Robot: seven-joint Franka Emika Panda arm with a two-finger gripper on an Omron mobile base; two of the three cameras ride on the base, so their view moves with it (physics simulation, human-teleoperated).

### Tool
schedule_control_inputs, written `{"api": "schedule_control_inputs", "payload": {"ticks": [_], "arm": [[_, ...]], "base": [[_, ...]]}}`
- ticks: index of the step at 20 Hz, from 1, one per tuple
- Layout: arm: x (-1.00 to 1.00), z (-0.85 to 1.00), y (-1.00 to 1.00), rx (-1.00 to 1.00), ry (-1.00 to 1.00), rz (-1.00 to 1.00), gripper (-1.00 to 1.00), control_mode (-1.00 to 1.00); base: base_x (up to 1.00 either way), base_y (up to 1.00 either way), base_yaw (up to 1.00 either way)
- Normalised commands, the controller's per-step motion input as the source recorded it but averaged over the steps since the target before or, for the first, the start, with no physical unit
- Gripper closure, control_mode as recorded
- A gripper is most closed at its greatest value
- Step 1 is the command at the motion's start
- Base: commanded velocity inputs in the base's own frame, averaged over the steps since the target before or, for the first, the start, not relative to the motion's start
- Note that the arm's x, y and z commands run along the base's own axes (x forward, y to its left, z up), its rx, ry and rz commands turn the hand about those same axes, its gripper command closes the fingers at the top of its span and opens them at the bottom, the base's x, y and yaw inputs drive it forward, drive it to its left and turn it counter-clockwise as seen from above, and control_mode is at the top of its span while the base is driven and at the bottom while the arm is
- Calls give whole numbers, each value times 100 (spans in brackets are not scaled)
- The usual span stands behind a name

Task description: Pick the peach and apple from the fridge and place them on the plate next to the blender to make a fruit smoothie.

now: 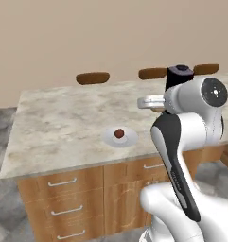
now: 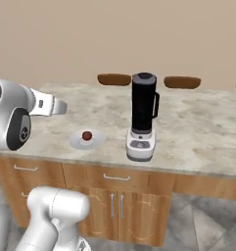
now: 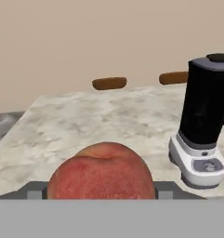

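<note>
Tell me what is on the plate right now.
One small dark red apple sits near the middle of the white plate, left of the blender. The patch of plate under the apple is covered. The peach is elsewhere, between the jaws.

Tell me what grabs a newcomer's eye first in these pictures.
The peach looms large in the hand view, held between the gripper's fingers. Next comes the black blender, standing upright on the marble counter. To the blender's left the white plate already carries the dark red apple.
</note>
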Motion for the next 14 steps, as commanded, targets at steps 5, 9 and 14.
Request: {"api": "schedule_control_inputs", "payload": {"ticks": [5,9,14], "arm": [[0,0,0,0,0,0,100,100],[0,0,0,0,0,0,100,100],[0,0,0,0,0,0,100,100]], "base": [[40,35,-30],[51,6,-4],[54,6,0]]}}
